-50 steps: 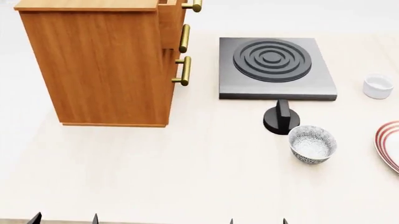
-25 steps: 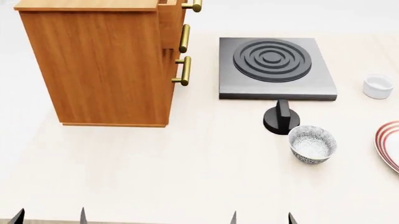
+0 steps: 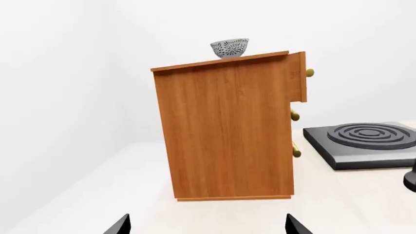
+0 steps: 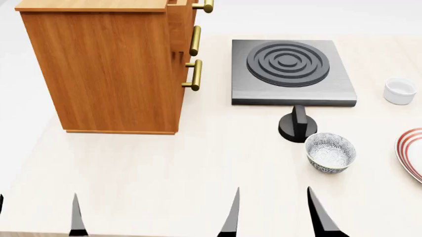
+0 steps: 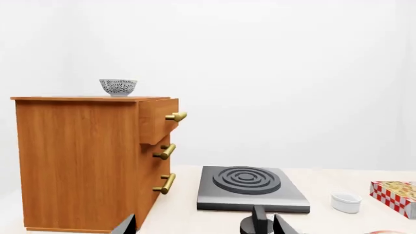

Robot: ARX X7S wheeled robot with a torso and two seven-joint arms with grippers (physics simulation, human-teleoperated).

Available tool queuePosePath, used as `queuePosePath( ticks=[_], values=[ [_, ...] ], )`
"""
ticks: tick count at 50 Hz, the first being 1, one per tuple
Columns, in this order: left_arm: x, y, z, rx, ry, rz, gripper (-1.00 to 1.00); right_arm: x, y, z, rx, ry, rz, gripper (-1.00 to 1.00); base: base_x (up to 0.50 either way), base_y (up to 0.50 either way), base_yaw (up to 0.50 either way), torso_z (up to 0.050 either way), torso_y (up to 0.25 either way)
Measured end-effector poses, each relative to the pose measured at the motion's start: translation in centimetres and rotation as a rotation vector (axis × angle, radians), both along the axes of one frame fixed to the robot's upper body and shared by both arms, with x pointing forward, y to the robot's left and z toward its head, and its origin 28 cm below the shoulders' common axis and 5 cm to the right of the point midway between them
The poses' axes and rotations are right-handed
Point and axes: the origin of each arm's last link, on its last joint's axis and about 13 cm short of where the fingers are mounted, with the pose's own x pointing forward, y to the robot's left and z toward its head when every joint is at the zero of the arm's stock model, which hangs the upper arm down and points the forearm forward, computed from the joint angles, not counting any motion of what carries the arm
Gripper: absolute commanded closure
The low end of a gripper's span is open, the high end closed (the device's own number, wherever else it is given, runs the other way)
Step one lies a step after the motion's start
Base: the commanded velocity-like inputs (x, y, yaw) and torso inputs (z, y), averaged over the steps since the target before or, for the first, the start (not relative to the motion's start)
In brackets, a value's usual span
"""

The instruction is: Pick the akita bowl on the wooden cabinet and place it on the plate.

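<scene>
The akita bowl [image 3: 229, 48] [image 5: 118, 87], small and speckled grey-blue, stands upright on top of the wooden cabinet [image 3: 227, 136] [image 5: 78, 156] [image 4: 105, 69]. The head view does not show it. The plate [image 4: 412, 153], white with red rings, is cut off at the head view's right edge. My left gripper [image 4: 38, 219] [image 3: 208, 228] is open and empty near the table's front edge, in front of the cabinet. My right gripper [image 4: 275, 217] [image 5: 206, 226] is open and empty too, low in front of the stove knob.
A second speckled bowl [image 4: 330, 152] sits on the table left of the plate, just beyond my right gripper. Behind it are a black knob [image 4: 298, 127], a grey stove [image 4: 290, 71] and a plain white cup [image 4: 400, 91]. A red-checked box [image 5: 395, 195] lies at far right.
The fingertips of both grippers have come further into the head view from its lower edge. The bowls, cabinet and plate have not moved.
</scene>
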Motion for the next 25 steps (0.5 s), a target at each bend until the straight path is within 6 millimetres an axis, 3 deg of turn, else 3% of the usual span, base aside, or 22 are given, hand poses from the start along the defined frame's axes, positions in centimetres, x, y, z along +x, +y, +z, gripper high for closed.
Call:
queuePosePath(
  ticks=[25],
  values=[
    [-0.7, -0.4, 2.5, 0.012, -0.079, -0.005, -1.0, -1.4, 0.6, 2.9, 0.007, -0.097, 0.032, -1.0, 0.0, 0.0, 0.0, 0.0, 0.0]
  ],
)
